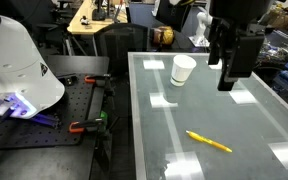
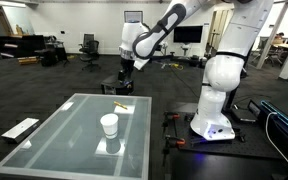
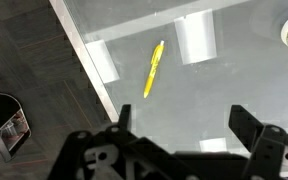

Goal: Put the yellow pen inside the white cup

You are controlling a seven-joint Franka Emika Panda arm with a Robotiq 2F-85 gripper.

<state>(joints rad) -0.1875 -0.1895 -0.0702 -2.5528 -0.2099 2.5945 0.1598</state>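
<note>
At the far left of an exterior view stood the robot's white base (image 1: 19,65), on a dark perforated plate with orange-handled clamps (image 1: 81,126) along its right edge. Next to that came the glass-topped bench (image 1: 159,120), its surface mirroring the ceiling lights in pale patches. The white cup (image 1: 183,69) stood upright on the glass toward the far end, mouth up. To the right of it and closer to the camera lay the yellow pen (image 1: 209,142) — flat on the glass, slanted, well apart from the cup. Furthest right hung the pincer (image 1: 227,84), pointing down above the bench and touching nothing.

In the exterior view from the opposite end, the cup (image 2: 109,125) stood nearer the camera, the pen (image 2: 121,105) lay beyond it near the far edge, and the pincer (image 2: 126,88) hovered above that end of the bench.

In the wrist view the pen (image 3: 154,69) lay at a slant, left of centre, near the bench's edge. Below it the pincer (image 3: 182,115) was released — its two dark fingers (image 3: 246,122) spread wide, with only bare glass between them.
</note>
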